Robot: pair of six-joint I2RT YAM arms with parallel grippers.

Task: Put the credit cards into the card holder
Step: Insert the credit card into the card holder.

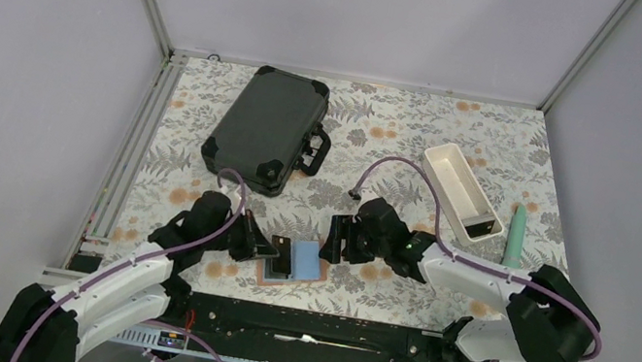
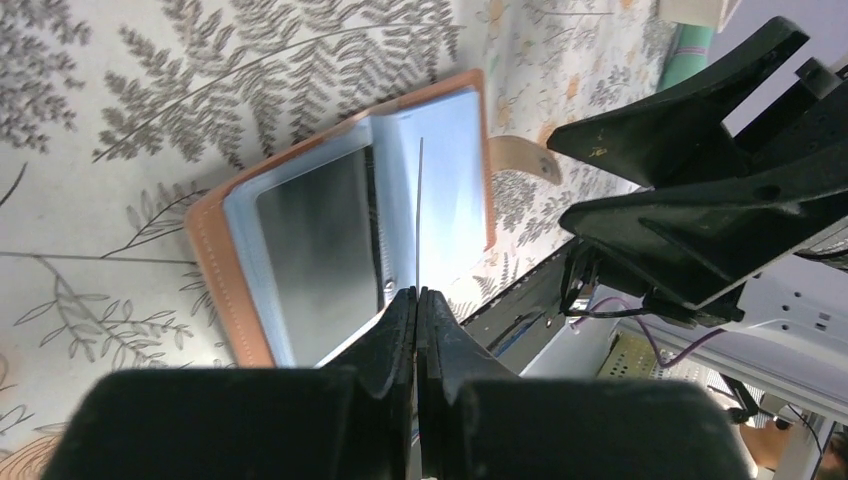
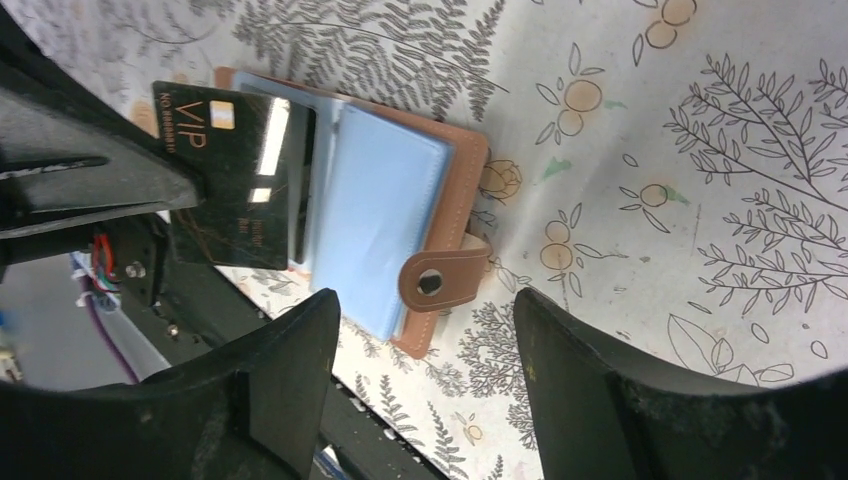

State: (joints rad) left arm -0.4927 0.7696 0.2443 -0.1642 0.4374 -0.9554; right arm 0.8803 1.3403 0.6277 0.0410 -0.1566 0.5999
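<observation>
The card holder [image 1: 308, 262] lies open on the floral table between my grippers, tan outside and pale blue inside, its strap and snap [image 3: 436, 281] sticking out from the right edge. My left gripper [image 2: 417, 295] is shut on a black credit card [image 3: 240, 180] marked VIP and holds it on edge over the open card holder [image 2: 450, 190]; in the left wrist view the card is only a thin line [image 2: 419, 200]. A dark card [image 2: 315, 250] sits in a left pocket. My right gripper [image 3: 425, 380] is open and empty just right of the card holder [image 3: 385, 215], over its strap.
A large black hard case [image 1: 267, 128] lies at the back left. A long white tray [image 1: 461, 190] and a teal object [image 1: 516, 235] lie at the right. The black front rail [image 1: 303, 321] runs just in front of the card holder.
</observation>
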